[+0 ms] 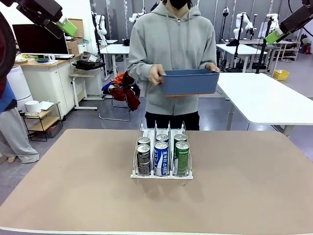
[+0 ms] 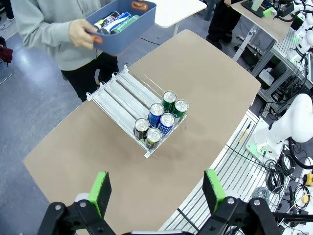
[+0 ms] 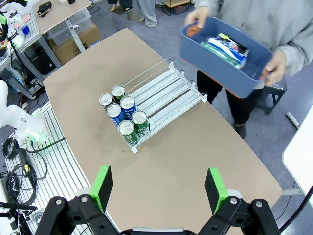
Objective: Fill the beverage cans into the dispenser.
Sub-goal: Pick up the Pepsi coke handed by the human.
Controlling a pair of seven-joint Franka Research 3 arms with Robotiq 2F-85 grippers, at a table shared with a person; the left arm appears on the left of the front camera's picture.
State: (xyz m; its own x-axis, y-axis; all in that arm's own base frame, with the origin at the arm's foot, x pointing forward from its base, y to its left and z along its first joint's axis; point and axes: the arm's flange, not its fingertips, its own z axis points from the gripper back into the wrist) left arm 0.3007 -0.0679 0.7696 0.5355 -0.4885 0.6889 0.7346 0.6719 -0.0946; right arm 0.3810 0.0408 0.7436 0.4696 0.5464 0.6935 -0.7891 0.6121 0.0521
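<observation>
Six beverage cans (image 1: 161, 157) are stood upright in the dispenser (image 1: 161, 175), two to each of its three lanes: two black in the lane on the robot's left, two blue-and-white in the middle lane, and two green on the right. All are crowded against the low front lip on the robot's side, and the rear half of every lane, toward the person (image 1: 168, 44), is left bare. Further cans are carried in a blue bin (image 1: 190, 82), which is held beyond the dispenser's far end and above the worktop (image 1: 73, 181), with a hand (image 1: 155, 74) at each short end. There they are laid on their sides, long axes roughly along the bin's length. At least three are made out, one black, one blue-and-white and one green, but the full count cannot be told. Both claws are raised high over the dispenser and well apart from it, the left claw (image 2: 156, 188) off to its left and the right claw (image 3: 158, 185) off to its right, each with fingers spread wide and nothing between them. The bin is held slightly right of the dispenser's midline, so the right claw is judged the nearer for a pick.
</observation>
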